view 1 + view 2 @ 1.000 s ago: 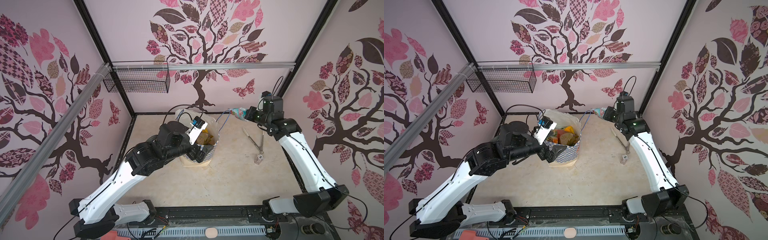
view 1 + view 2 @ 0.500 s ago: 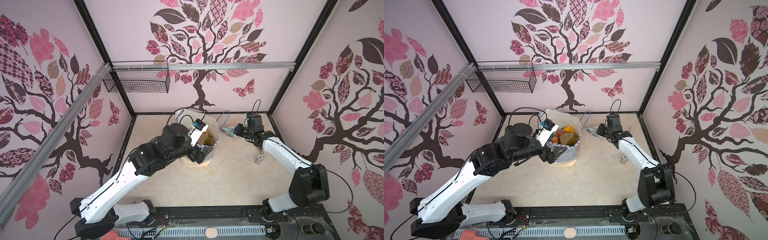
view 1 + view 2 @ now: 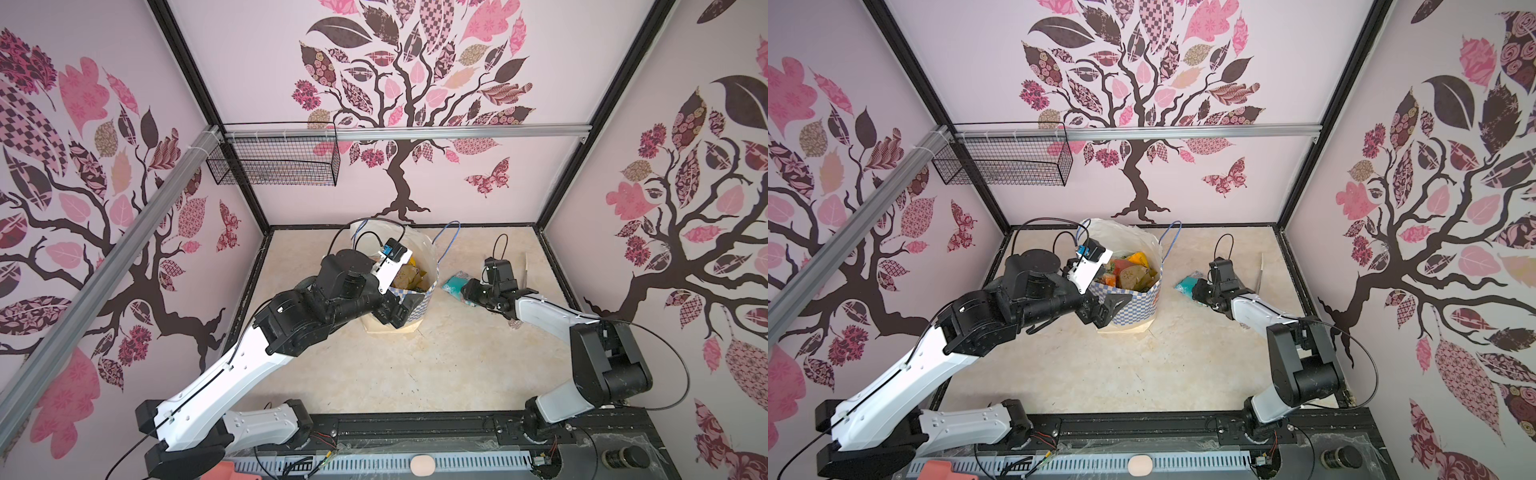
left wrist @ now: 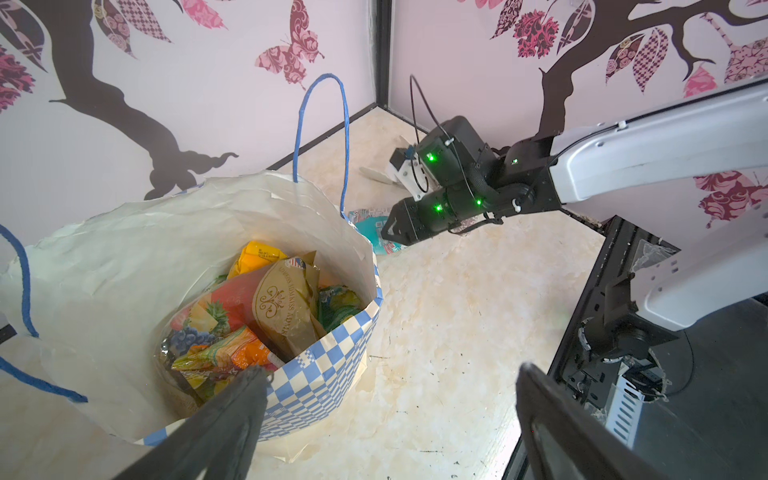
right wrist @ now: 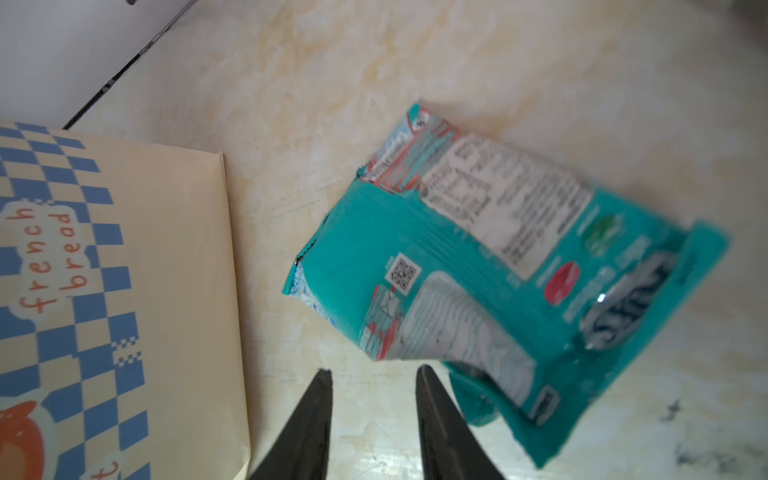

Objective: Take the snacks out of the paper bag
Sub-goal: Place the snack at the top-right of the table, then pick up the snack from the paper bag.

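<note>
Snacks (image 4: pixel 266 316) fill the paper bag (image 4: pixel 328 365), which stands upright at the centre back of the tabletop (image 3: pixel 415 365) in both top views. Its mouth gapes, so orange, gold and green packets show crammed against one another. One teal packet (image 5: pixel 478 266) is already outside, on the tabletop just right of the bag; it is blurred in the right wrist view, so whether it has settled flat cannot be told. The right end effector (image 5: pixel 374 370) sits low beside it with its fingers parted and nothing between them, one fingertip at the packet's edge. That reads as a set-down spot chosen close to the bag yet clear of its wall. The left end effector (image 4: pixel 390 368) is spread wide in the air, short of the bag and above it, with neither finger at the rim. It hovers there with nothing between its fingers, not steadying the mouth. The bag's tall floppy white wall, the blue cord handles (image 4: pixel 322 133) and the left arm (image 3: pixel 249 365) crowding the opening stand in the way of a next reach. A black wire basket (image 3: pixel 274 166) hangs on the back wall at upper left, well apart.
</note>
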Controlling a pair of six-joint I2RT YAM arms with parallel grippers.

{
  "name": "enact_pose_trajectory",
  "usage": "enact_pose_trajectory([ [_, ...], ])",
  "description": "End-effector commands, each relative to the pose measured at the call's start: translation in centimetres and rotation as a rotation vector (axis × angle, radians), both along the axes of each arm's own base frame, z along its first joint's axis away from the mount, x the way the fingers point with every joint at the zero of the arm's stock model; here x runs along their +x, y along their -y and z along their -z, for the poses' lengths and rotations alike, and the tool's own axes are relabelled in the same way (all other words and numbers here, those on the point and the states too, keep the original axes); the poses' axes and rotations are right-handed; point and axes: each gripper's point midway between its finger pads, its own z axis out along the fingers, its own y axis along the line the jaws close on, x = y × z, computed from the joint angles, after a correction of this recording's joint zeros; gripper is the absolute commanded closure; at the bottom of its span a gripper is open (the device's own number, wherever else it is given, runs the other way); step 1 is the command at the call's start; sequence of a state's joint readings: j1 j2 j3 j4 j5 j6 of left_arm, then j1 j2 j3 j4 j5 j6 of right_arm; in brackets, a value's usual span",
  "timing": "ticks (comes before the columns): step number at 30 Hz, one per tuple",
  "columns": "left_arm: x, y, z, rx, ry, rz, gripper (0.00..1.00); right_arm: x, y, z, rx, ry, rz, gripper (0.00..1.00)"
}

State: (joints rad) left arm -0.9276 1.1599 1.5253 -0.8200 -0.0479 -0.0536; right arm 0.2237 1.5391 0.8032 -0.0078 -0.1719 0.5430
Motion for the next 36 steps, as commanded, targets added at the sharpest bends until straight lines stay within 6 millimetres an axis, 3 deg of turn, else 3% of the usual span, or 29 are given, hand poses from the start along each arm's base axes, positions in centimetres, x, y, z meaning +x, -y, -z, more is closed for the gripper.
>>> enact_pose_trajectory([
  [1, -0.1, 0.1, -0.4, -0.027, 0.009, -0.002, 0.04, -0.3, -0.4, -0.6, 0.041, 0.005, 0.010, 0.52],
  [3, -0.2, 0.1, -0.3, -0.030, -0.002, 0.004, 0.04, -0.7, -0.1, -1.3, 0.039, 0.002, 0.027, 0.44],
  [6, -0.3, 0.2, -0.1, -0.032, -0.018, 0.003, 0.04, -1.2, 0.8, -4.3, 0.042, 0.047, 0.079, 0.30],
  [9, -0.3, 0.4, 0.0, -0.061, -0.051, -0.011, 0.04, -1.9, 1.3, -9.7, 0.069, 0.160, 0.098, 0.13],
  [13, -0.5, 0.5, 0.2, -0.081, -0.096, -0.017, 0.04, -3.6, 0.9, -17.6, 0.132, 0.318, 0.055, 0.02],
  [19, 0.1, -1.3, -0.8, -0.094, -0.122, -0.135, 0.04, -6.8, -2.5, -30.3, 0.252, 0.434, -0.185, 0.02],
  [22, 0.6, -3.6, -0.6, -0.106, -0.131, -0.259, 0.03, -8.5, -4.5, -35.4, 0.264, 0.482, -0.283, 0.02],
  [25, 0.6, -5.6, -0.2, -0.115, -0.138, -0.347, 0.03, -10.0, -7.6, -38.9, 0.273, 0.521, -0.387, 0.03],
  [30, 0.1, -7.8, 0.2, -0.069, -0.151, -0.409, 0.03, -9.8, -13.5, -39.5, 0.219, 0.501, -0.515, 0.04],
  [33, -0.3, -9.0, -0.2, -0.037, -0.141, -0.409, 0.03, -8.5, -16.4, -38.1, 0.175, 0.462, -0.545, 0.04],
  [36, -0.3, -10.0, 0.0, -0.022, -0.156, -0.394, 0.03, -6.6, -18.1, -36.0, 0.134, 0.425, -0.531, 0.05],
])
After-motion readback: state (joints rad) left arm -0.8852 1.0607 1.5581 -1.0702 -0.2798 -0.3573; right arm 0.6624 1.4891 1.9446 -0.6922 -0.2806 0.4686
